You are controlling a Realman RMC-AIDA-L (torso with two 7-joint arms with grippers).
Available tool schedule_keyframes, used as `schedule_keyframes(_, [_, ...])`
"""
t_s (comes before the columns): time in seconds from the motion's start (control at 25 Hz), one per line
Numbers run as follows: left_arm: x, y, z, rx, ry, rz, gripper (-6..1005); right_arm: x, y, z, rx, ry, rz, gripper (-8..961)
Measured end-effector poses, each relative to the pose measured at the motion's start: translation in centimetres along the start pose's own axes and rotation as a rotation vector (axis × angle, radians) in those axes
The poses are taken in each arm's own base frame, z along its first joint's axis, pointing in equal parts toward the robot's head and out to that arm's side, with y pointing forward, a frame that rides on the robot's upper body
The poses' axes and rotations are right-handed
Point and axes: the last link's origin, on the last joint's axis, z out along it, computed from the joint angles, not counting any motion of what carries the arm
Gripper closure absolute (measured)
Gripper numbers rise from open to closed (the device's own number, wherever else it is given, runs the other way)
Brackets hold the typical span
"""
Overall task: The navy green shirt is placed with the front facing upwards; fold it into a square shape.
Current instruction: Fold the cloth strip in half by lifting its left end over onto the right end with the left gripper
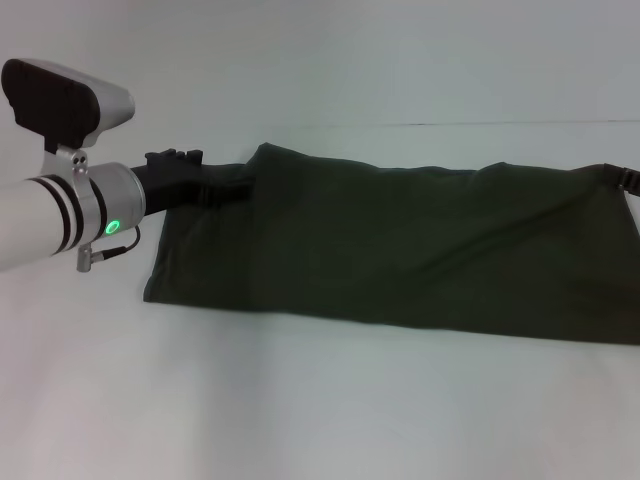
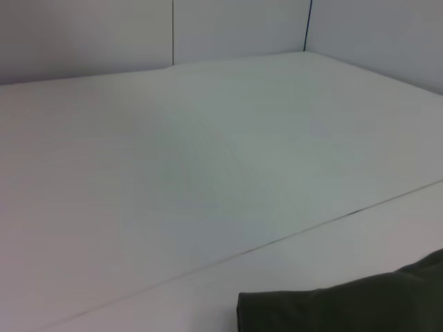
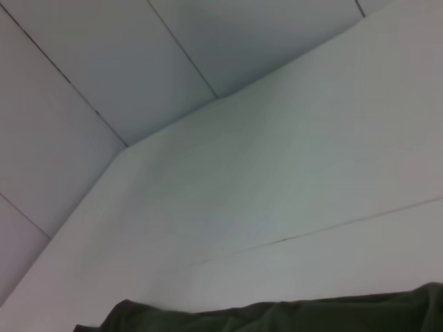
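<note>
The navy green shirt (image 1: pixel 400 250) lies as a long dark olive band across the white table, with no lettering showing. Its far edge rises to a peak at each end. My left gripper (image 1: pixel 232 183) sits at the shirt's far left corner, its black fingers open above the cloth there. Only a sliver of my right gripper (image 1: pixel 626 180) shows at the picture's right border, by the shirt's far right corner. A strip of the shirt's edge (image 2: pixel 346 304) shows in the left wrist view, and another strip of the shirt's edge (image 3: pixel 277 317) in the right wrist view.
The white table (image 1: pixel 320 420) runs wide in front of the shirt. A thin seam (image 1: pixel 480 124) crosses the table behind the shirt. White panel walls (image 2: pixel 83 34) close the back of the workspace.
</note>
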Motion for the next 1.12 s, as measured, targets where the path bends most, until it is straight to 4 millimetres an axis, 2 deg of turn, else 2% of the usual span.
schedule_keyframes(0.52, [-0.2,0.2,1.2,0.022,-0.038,-0.017,125,-1.5,1.6,1.0,-0.043,0.028,0.037,113])
schedule_keyframes(0.76, [-1.1,0.1,2.4,0.092,-0.088,-0.013,125,-1.3,2.0,1.6,-0.052,0.042,0.019,113])
schedule_keyframes(1.12, [-1.4,0.0,2.5,0.103,-0.098,-0.006,124,-0.4,2.0,2.0,-0.039,0.055,-0.004,118])
